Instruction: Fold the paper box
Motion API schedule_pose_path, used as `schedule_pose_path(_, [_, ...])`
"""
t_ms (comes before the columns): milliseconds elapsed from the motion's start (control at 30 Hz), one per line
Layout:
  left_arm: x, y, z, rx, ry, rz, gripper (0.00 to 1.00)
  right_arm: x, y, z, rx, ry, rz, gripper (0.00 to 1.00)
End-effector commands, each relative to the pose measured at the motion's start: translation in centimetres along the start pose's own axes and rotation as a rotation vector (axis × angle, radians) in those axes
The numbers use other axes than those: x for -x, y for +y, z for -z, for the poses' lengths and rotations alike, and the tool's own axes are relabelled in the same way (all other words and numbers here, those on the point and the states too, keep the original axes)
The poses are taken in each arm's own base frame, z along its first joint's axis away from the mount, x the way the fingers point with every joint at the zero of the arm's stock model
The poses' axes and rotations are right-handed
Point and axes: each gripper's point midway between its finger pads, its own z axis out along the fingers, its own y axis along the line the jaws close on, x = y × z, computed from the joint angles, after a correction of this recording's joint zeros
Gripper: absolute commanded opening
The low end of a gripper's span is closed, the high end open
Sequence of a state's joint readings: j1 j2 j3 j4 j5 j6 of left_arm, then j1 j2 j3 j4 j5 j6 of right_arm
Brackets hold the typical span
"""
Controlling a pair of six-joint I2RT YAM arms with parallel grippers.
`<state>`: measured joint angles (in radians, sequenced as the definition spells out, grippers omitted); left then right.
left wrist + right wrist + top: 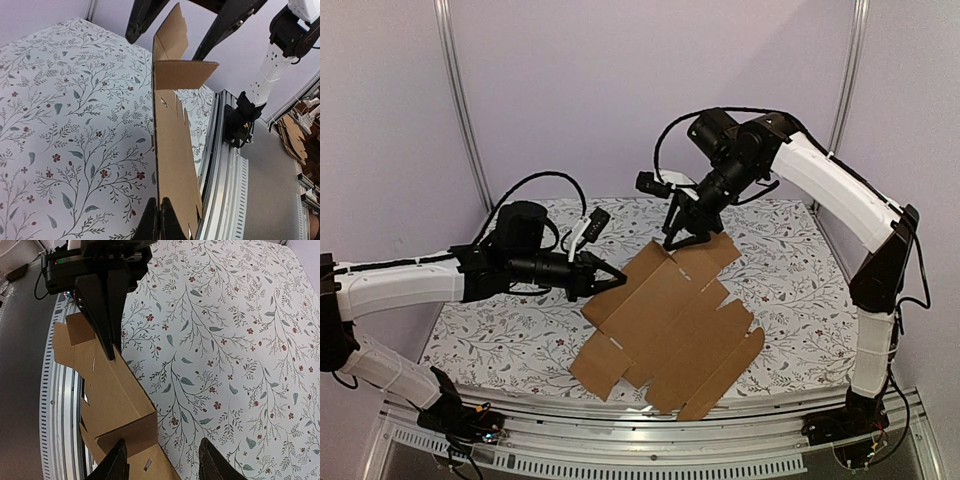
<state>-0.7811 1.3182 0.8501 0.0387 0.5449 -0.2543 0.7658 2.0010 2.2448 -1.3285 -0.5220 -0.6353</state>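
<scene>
Top view: the paper box (670,325) is an unfolded brown sheet, mid-table on the floral tablecloth (490,335). It runs diagonally from far right down to the near rail (650,425). From up here it reads nearly flat, tabs and slots showing at the edges. My left gripper (610,277) comes in low from the left and meets the sheet's left edge. My right gripper (683,238) points down over the far end flap. Its fingers are apart in this view; the left's tips meet.

Left wrist view bears that out. The fingers (150,220) are pressed together with the sheet's edge pinched between them. The panel I hold stands raised, seen almost edge-on, with a flap bent across at its far end. It also shows the right arm's two fingers (225,20) spread wide, one on either side of the far flap. Whether they touch it, I cannot tell. Only here: loose brown cardboard pieces (295,135) off the table, past the rail.

Right wrist view: my own fingers (117,465) sit wide apart at the bottom of the picture, not closed on the sheet. One is right at a creased corner of the cardboard, the other over bare cloth. It looks back along the panel to the left gripper's closed tips on the long side edge. A fold line runs between the two.
</scene>
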Motion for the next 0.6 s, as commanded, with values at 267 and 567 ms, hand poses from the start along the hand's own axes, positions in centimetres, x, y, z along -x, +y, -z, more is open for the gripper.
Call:
schedule_pose_path(267, [-1.4,-1.6,0.1,-0.054,0.053,-0.016,0.00,-0.8,1.3,-1.9,0.120,0.021,-0.051,0.46])
schedule_pose_path(567, [-0.2,-2.9,0.8,-0.101,0.001,-0.099,0.00,-0.5,1.6,-2.9,0.180,0.001,-0.068,0.43])
